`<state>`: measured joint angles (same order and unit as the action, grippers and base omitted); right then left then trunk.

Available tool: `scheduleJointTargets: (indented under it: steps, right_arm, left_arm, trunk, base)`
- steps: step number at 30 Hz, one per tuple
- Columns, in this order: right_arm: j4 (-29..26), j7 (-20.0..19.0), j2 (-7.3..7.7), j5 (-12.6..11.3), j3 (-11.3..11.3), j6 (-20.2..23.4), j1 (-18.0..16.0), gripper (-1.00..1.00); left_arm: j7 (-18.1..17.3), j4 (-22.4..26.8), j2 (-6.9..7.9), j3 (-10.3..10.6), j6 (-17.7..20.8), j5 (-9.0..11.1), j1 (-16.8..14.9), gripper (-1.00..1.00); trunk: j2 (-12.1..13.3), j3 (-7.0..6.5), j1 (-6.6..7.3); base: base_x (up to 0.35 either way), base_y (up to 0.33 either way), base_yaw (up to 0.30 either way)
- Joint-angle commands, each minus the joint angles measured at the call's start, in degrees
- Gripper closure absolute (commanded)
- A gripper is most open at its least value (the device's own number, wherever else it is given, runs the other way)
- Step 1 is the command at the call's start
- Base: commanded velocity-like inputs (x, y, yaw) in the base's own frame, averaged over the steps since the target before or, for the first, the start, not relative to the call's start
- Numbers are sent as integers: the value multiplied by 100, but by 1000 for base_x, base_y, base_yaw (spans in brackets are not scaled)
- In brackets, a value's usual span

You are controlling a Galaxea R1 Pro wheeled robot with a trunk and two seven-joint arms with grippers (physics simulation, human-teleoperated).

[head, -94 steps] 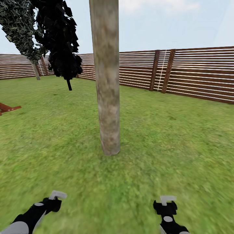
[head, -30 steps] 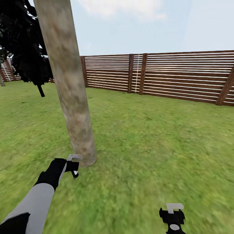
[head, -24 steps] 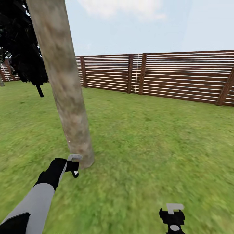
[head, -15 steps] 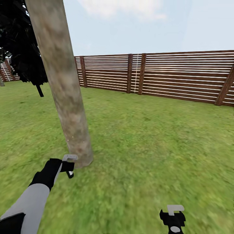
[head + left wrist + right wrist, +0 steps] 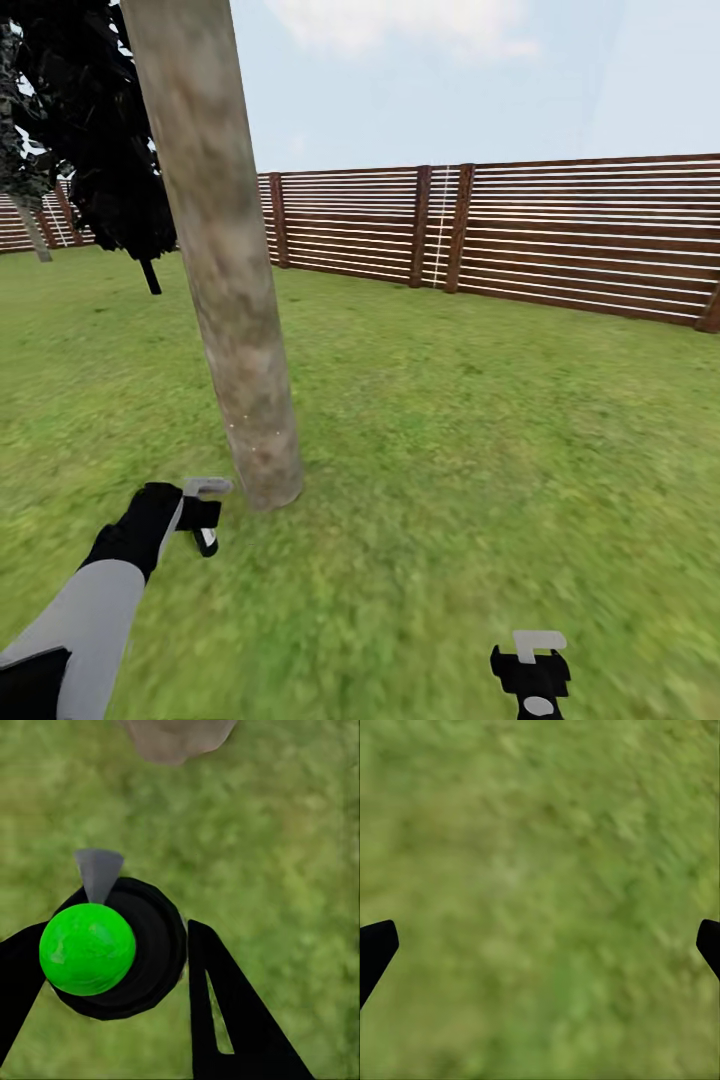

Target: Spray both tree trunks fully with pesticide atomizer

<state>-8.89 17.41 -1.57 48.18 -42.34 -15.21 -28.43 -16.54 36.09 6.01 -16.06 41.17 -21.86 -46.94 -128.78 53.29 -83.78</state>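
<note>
The sprayer point(image 5: 112, 949) sits upright between the fingers of the left claw point(image 5: 112, 982) — a round black body with a bright green cap and a grey nozzle aimed at the base of the tree trunk point(image 5: 225, 250). That trunk is thick, bare, mottled grey-beige and brown — rising from the lawn point(image 5: 480, 430) just beside the claw.

Left arm point(image 5: 95, 600) extended, right fingers point(image 5: 376, 945) spread

i see matt mottled bark on the trunk point(image 5: 235, 300), a glossy green cap point(image 5: 87, 949), slatted wood fence point(image 5: 590, 235).
</note>
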Motion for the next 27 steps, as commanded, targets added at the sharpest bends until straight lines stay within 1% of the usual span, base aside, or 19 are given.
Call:
scheduleJointTargets:
  steps: [1, 2, 3, 4, 5, 6, 9, 11, 12, 13, 14, 15, 18, 19, 20, 23, 27]
  right_arm:
    - [2, 16, -2, 58, -47, -18, -4, -100]
    - [2, 12, -1, 59, -47, -18, -4, -100]
    - [2, 10, -1, 60, -47, -18, -4, -100]
    - [2, 9, -1, 60, -47, -18, -4, -100]
    - [2, 10, -1, 60, -47, -18, -4, -100]
    - [2, 11, -1, 63, -50, -18, -4, -100]
    - [2, 15, 5, 61, -55, -18, -4, -100]
    - [-1, 15, 7, 60, -55, -18, -4, -100]
    - [0, 16, 7, 60, -55, -18, -4, -100]
    - [0, 17, 8, 60, -55, -18, -4, -100]
    - [1, 15, 8, 60, -55, -18, -4, -100]
    - [1, 13, 8, 61, -55, -18, -4, -100]
    - [2, 13, 8, 60, -55, -18, -4, -100]
    - [2, 12, 8, 60, -55, -18, -4, -100]
    - [2, 14, 8, 60, -54, -18, -4, -100]
    - [2, 15, 8, 60, -53, -18, -4, -100]
    - [2, 15, 8, 60, -49, -18, -4, -100]
  left_arm:
    - [-49, 20, -124, -16, 8, -124, -9, 100]
    - [-45, 46, -375, -8, 17, -139, -46, 100]
    - [-44, 37, -565, -8, 61, -146, -191, 100]
    - [-43, 17, -654, -10, 178, -144, -356, 100]
    - [-43, 10, -684, -10, 283, -143, -461, 100]
    - [-43, 7, -687, -11, 370, -143, -545, 100]
    - [-48, 19, -552, -9, 453, -167, -617, 100]
    - [-56, 1, -165, -11, 466, -140, -606, 100]
    - [-57, -5, -38, -11, 464, -131, -598, 100]
    - [-57, 13, 120, -1, 463, -130, -573, 100]
    - [-54, 32, 121, -3, 464, -133, -566, 100]
    - [-53, 49, 60, 28, 465, -130, -573, 100]
    - [-51, 76, -261, 129, 456, -135, -608, 100]
    - [-51, 79, -339, 139, 455, -135, -621, 100]
    - [-51, 81, -381, 147, 454, -134, -631, 100]
    - [-51, 89, -431, 155, 459, -134, -655, 100]
    - [-51, 99, -383, 158, 465, -134, -642, 100]
  trunk:
    - [-2, 5, 1]
    - [-2, 5, 1]
    - [-2, 5, 1]
    - [-2, 5, 1]
    - [-2, 5, 1]
    - [-2, 5, 1]
    - [-2, 5, 1]
    - [-2, 5, 1]
    - [-2, 5, 1]
    - [-2, 5, 1]
    - [-2, 5, 1]
    - [-2, 5, 1]
    - [-2, 5, 1]
    - [-2, 5, 1]
    - [-2, 5, 1]
    - [-2, 5, 1]
    - [-2, 5, 1]
  base:
    - [0, 0, 15]
    - [0, 0, 6]
    - [0, 0, 3]
    - [0, 0, 1]
    - [0, 0, 0]
    - [0, 0, 0]
    - [0, 0, 0]
    - [0, 0, 0]
    - [0, 0, 0]
    - [0, 0, 0]
    - [0, 0, 0]
    - [30, 0, 0]
    - [236, 0, 0]
    - [315, 0, 0]
    - [327, 0, 0]
    - [333, -7, 101]
    - [194, -182, 254]
